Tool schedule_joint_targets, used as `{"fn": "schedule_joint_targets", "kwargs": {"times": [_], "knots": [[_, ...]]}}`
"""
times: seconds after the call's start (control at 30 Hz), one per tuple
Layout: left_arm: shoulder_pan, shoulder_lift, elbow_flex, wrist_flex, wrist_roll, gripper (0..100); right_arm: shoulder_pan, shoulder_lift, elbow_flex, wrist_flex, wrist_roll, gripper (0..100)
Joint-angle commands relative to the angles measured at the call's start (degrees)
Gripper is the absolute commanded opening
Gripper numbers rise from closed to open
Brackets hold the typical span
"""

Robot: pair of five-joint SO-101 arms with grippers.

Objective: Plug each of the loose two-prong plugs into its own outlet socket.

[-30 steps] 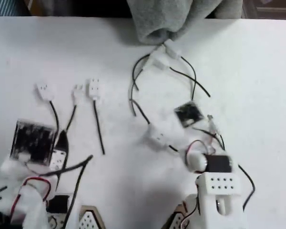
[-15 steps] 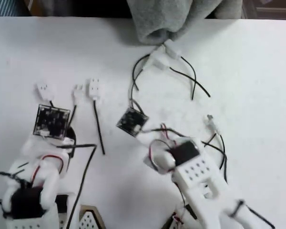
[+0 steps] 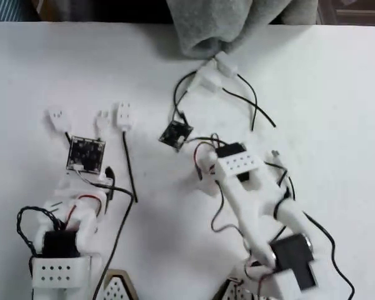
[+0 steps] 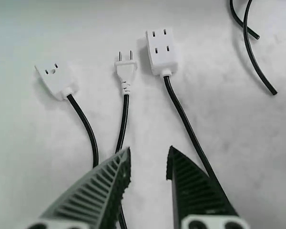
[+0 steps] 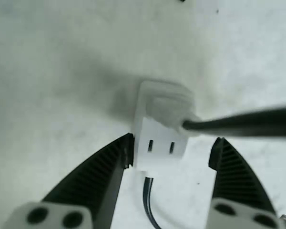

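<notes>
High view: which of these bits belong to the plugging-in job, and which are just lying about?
Job: plug; single socket; double socket; third socket, between the right gripper tips; second plug; left gripper.
Lying about: grey cloth.

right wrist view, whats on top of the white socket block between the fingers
A ribbed white plug with a black cord sits on the socket block, beside two free slots. Its prongs are covered, so its seating cannot be told.
</notes>
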Motion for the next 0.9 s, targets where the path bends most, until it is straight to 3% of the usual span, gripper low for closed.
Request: {"fn": "schedule_joint_targets", "kwargs": {"times": [0.0, 0.1, 0.3, 0.63, 0.87], "knots": [[0.7, -0.4, 0.3, -2.6, 0.5, 14, 2.2, 6.4, -2.5, -3.7, 3.8, 26.2], [0.7, -0.4, 0.4, -2.6, 0.5, 14, 1.4, 8.5, -5.1, -2.4, 3.9, 24.1], [0.5, -0.4, 0.4, -2.6, 0.5, 14, 1.5, 8.5, -11.3, -1.2, 3.8, 4.7], [0.5, -0.4, 1.1, -3.1, 0.4, 14, 8.6, 11.0, -36.5, 0.8, 1.7, 8.0], [0.4, -0.4, 1.8, -4.6, 0.5, 14, 11.8, 32.3, -64.1, 0.6, 1.6, 8.0]]}}
